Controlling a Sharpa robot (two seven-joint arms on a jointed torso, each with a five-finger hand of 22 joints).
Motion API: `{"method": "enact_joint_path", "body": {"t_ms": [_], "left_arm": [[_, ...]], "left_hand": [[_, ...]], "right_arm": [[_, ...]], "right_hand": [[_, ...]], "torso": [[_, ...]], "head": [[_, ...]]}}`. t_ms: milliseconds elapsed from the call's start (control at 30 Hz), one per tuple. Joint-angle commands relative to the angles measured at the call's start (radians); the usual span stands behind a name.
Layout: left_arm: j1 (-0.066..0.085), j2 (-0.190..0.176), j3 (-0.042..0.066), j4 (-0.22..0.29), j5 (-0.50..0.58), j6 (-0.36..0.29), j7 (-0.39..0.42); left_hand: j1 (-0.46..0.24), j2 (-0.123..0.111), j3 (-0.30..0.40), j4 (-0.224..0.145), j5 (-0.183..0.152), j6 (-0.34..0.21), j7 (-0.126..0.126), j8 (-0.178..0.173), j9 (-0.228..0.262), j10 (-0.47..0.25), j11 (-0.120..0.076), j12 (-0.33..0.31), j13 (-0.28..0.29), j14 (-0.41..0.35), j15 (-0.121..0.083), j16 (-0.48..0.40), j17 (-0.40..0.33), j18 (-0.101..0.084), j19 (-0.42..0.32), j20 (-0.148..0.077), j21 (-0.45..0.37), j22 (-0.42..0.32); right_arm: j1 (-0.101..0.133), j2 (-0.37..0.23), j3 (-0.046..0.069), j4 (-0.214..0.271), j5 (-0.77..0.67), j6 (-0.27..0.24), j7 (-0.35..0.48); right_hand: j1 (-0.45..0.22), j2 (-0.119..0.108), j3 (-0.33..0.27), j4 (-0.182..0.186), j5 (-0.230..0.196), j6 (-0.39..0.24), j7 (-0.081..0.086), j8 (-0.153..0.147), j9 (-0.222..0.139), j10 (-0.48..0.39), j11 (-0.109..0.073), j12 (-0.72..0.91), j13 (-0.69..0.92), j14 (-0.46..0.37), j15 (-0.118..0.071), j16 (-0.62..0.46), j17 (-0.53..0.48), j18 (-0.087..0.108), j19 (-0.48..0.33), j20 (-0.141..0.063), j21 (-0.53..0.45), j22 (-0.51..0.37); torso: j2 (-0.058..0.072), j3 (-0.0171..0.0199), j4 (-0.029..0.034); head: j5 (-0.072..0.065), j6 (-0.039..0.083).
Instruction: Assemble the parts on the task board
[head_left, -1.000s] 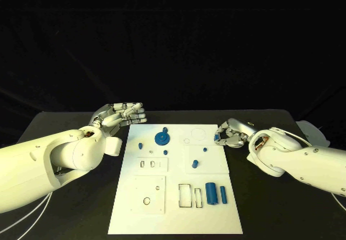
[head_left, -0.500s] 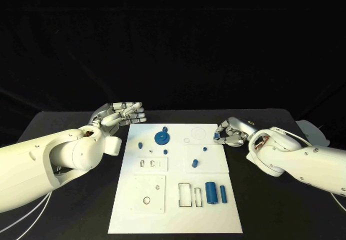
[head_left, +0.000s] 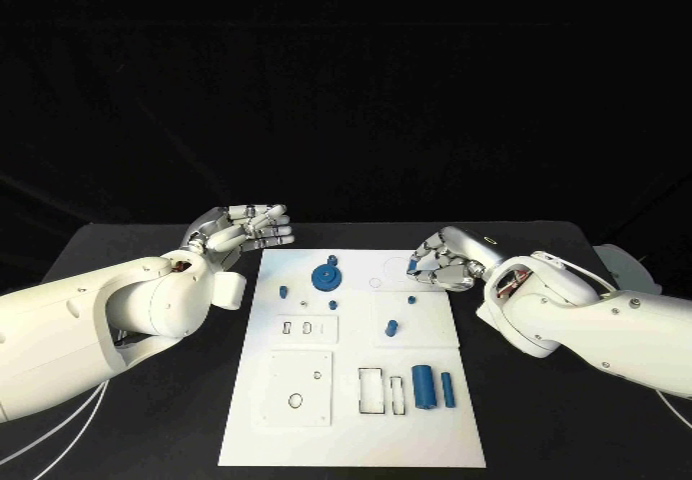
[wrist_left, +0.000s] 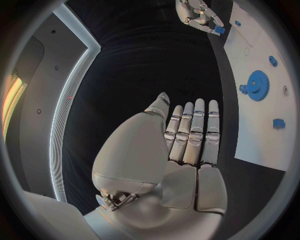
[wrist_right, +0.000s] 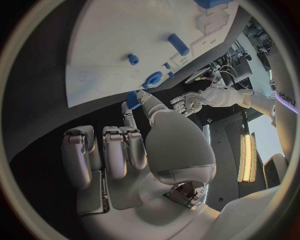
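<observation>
The white task board (head_left: 346, 430) lies in the middle of the black table. On it are a blue gear (head_left: 326, 275), small blue pegs (head_left: 389, 326) and two blue cylinders (head_left: 423, 385) near the front right. My right hand (head_left: 444, 262) hovers over the board's far right edge with its fingers curled. In the right wrist view it pinches a small blue part (wrist_right: 132, 99) between thumb and finger; the left wrist view also has this part (wrist_left: 220, 30). My left hand (head_left: 242, 228) stays raised beside the board's far left corner, fingers extended, holding nothing.
The board has recessed plates with slots and holes, such as one (head_left: 297, 388) at the front left. Bare black table (head_left: 144, 440) runs along both sides of the board. A pale object (head_left: 617, 262) sits at the table's far right edge.
My right hand has moved left, from beside the board's far right edge to over it. The left hand has hardly moved.
</observation>
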Motion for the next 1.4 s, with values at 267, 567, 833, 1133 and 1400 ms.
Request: {"method": "enact_joint_path", "body": {"t_ms": [267, 567, 833, 1133, 1400], "left_arm": [[-0.004, 0.026, 0.0, -0.02, 0.001, 0.024, 0.004], [-0.005, 0.045, 0.0, -0.032, 0.001, 0.025, 0.003], [-0.005, 0.049, 0.0, -0.035, 0.001, 0.023, 0.003], [-0.005, 0.049, 0.0, -0.034, 0.001, 0.023, 0.002], [-0.005, 0.049, 0.0, -0.035, 0.001, 0.024, 0.002]], "left_hand": [[-0.003, 0.009, -0.006, 0.001, 0.001, 0.005, 0.0, -0.004, -0.001, 0.008, 0.0, -0.004, 0.001, 0.007, -0.002, -0.004, -0.001, 0.013, 0.008, 0.001, -0.004, -0.001], [-0.003, 0.009, -0.006, 0.001, 0.001, 0.005, 0.0, -0.004, -0.001, 0.008, 0.0, -0.004, 0.001, 0.007, -0.002, -0.004, -0.001, 0.013, 0.008, 0.001, -0.004, -0.001], [-0.002, 0.009, -0.006, 0.0, 0.001, 0.006, 0.0, -0.004, -0.001, 0.009, 0.0, -0.005, 0.001, 0.008, -0.002, -0.005, -0.002, 0.013, 0.008, 0.001, -0.004, -0.002], [-0.002, 0.009, -0.006, 0.0, 0.001, 0.006, 0.0, -0.004, -0.001, 0.009, 0.0, -0.005, 0.001, 0.008, -0.002, -0.005, -0.002, 0.013, 0.008, 0.001, -0.004, -0.002], [-0.002, 0.009, -0.006, 0.0, 0.001, 0.006, 0.0, -0.004, -0.001, 0.009, 0.0, -0.005, 0.001, 0.008, -0.002, -0.005, -0.002, 0.013, 0.008, 0.001, -0.004, -0.002]], "right_arm": [[0.006, 0.132, -0.002, 0.031, -0.115, 0.059, -0.085], [-0.004, 0.247, -0.01, 0.01, -0.179, 0.112, -0.118], [-0.022, 0.301, -0.018, -0.008, -0.218, 0.161, -0.149], [-0.048, 0.321, -0.024, -0.017, -0.244, 0.186, -0.167], [-0.061, 0.331, -0.025, -0.018, -0.258, 0.192, -0.173]], "right_hand": [[-0.008, 0.004, 0.004, 0.008, 0.007, 0.007, -0.003, 0.004, 0.001, 0.107, -0.009, 0.004, 0.264, 0.106, -0.006, 0.004, 0.263, -0.006, 0.104, -0.009, 0.004, 0.263], [-0.01, 0.006, 0.006, 0.011, 0.008, 0.005, -0.002, 0.001, 0.001, 0.107, -0.009, 0.004, 0.264, 0.106, -0.007, 0.004, 0.263, -0.006, 0.104, -0.01, 0.004, 0.263], [-0.011, 0.006, 0.006, 0.012, 0.008, 0.003, -0.002, -0.002, 0.001, 0.107, -0.009, 0.004, 0.264, 0.106, -0.007, 0.004, 0.263, -0.006, 0.104, -0.01, 0.004, 0.263], [-0.012, 0.005, 0.006, 0.013, 0.009, 0.001, -0.001, -0.004, 0.001, 0.107, -0.009, 0.004, 0.264, 0.106, -0.007, 0.004, 0.263, -0.006, 0.104, -0.011, 0.004, 0.263], [-0.012, 0.005, 0.006, 0.013, 0.009, 0.001, -0.001, -0.004, 0.001, 0.107, -0.009, 0.004, 0.264, 0.106, -0.007, 0.004, 0.263, -0.006, 0.104, -0.011, 0.004, 0.263]], "torso": [[-0.016, -0.0065, 0.0092], [-0.016, -0.0097, 0.0124], [-0.015, -0.0085, 0.0115], [-0.015, -0.0073, 0.0091], [-0.015, -0.007, 0.0087]], "head": [[0.03, -0.023], [0.052, -0.032], [0.075, -0.038], [0.089, -0.048], [0.093, -0.051]]}}
